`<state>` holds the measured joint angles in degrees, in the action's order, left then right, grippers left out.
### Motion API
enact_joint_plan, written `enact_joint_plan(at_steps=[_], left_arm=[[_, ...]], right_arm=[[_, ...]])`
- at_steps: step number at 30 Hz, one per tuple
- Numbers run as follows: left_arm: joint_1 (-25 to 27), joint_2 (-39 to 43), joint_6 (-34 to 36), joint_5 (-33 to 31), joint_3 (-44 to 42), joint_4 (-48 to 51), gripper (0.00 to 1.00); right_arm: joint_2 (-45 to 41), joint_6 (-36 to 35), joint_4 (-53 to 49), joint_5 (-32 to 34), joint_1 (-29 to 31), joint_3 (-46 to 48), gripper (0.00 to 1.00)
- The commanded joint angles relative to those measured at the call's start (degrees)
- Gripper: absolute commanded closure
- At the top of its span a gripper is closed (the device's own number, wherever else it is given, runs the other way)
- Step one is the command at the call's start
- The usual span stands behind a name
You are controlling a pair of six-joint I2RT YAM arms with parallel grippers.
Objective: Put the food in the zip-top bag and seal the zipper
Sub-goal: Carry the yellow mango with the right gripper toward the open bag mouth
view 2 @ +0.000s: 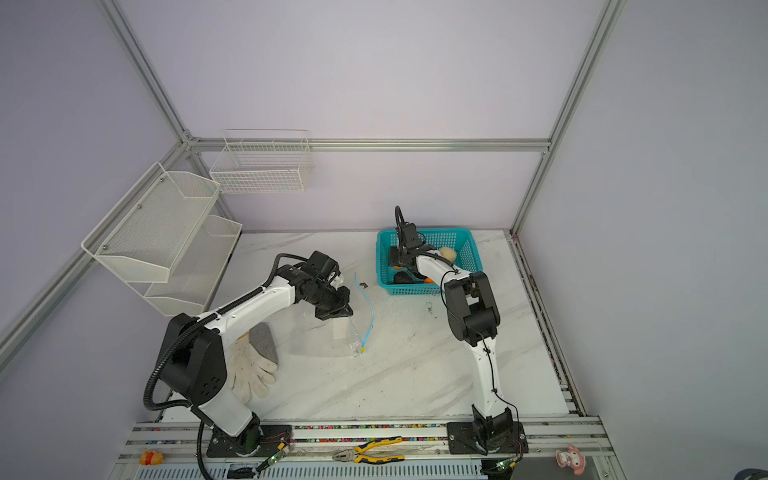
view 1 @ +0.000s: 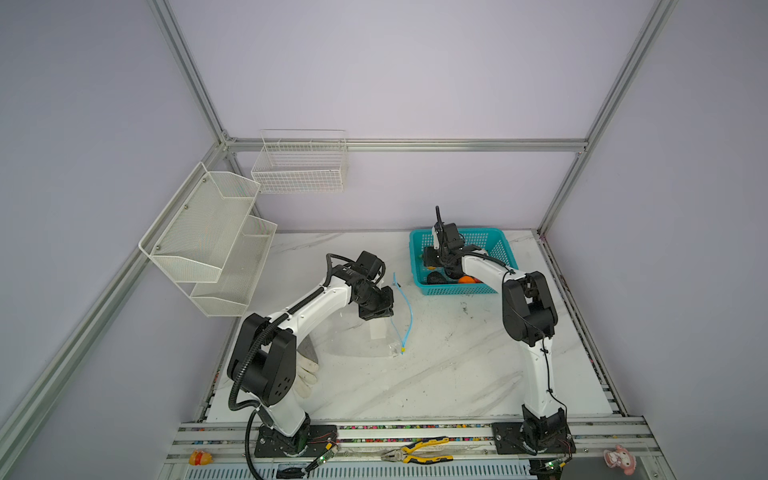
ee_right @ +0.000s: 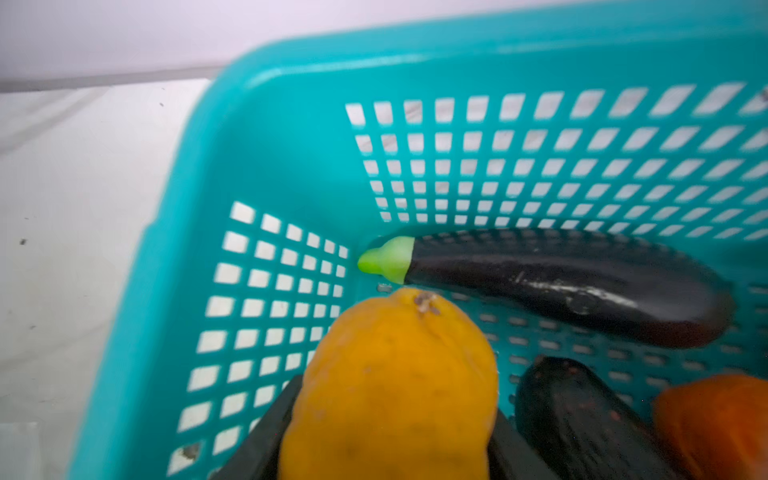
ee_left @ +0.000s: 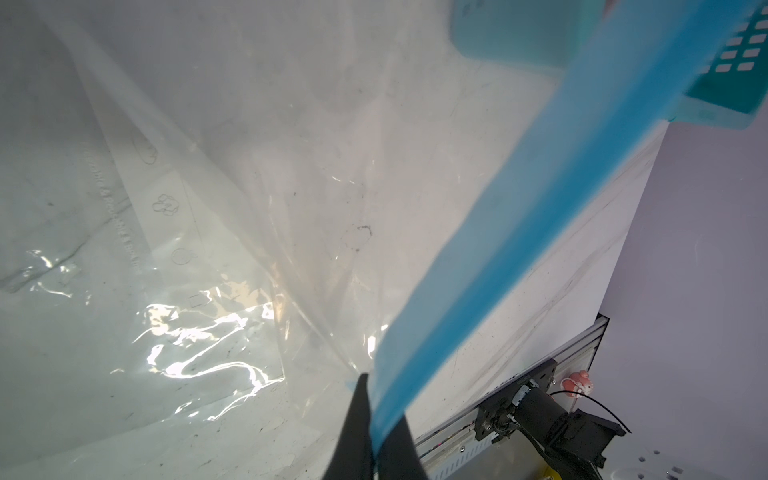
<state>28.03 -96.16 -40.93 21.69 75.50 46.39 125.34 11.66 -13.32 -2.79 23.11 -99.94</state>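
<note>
The clear zip-top bag (view 1: 353,336) (view 2: 316,336) lies on the marble table, its mouth toward the basket. My left gripper (view 1: 384,313) (ee_left: 376,436) is shut on the light-blue zipper (view 1: 409,316) (ee_left: 540,199) and holds the mouth edge up. The slider (view 1: 402,352) sits at the strip's near end. My right gripper (view 1: 432,259) (ee_right: 386,436) reaches into the teal basket (view 1: 457,289) (ee_right: 291,124), its fingers closing around a yellow-orange fruit (ee_right: 395,374). Also in the basket are an eggplant (ee_right: 561,282), a dark piece (ee_right: 573,415), an orange piece (ee_right: 715,415) and a cream piece (view 2: 449,252).
A white glove (view 2: 249,370) and a grey pad (view 2: 264,340) lie beside the left arm's base. White wire racks (view 1: 208,237) (view 1: 301,166) hang on the left and back walls. Pliers (view 1: 415,453), a yellow-red toy figure (view 1: 200,457) and a pink doll (view 1: 621,459) rest on the front rail.
</note>
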Motion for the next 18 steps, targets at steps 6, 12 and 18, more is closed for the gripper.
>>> enact_joint_plan(at_steps=[6, 12, 18], left_arm=[[-1.1, 0.5, 0.2, 0.9, 8.7, 0.7, 1.00], [-1.2, 0.2, -0.6, 1.9, 9.2, 0.7, 1.00], [-1.2, 1.1, -1.0, 1.7, 8.9, 0.8, 1.00]], right_arm=[[-18.4, -3.0, 5.4, -2.8, -0.3, 13.9, 0.48], [-36.5, -0.9, 12.1, -13.1, 2.0, 31.5, 0.49], [-46.4, 5.7, 21.4, -20.1, 9.5, 42.2, 0.51]])
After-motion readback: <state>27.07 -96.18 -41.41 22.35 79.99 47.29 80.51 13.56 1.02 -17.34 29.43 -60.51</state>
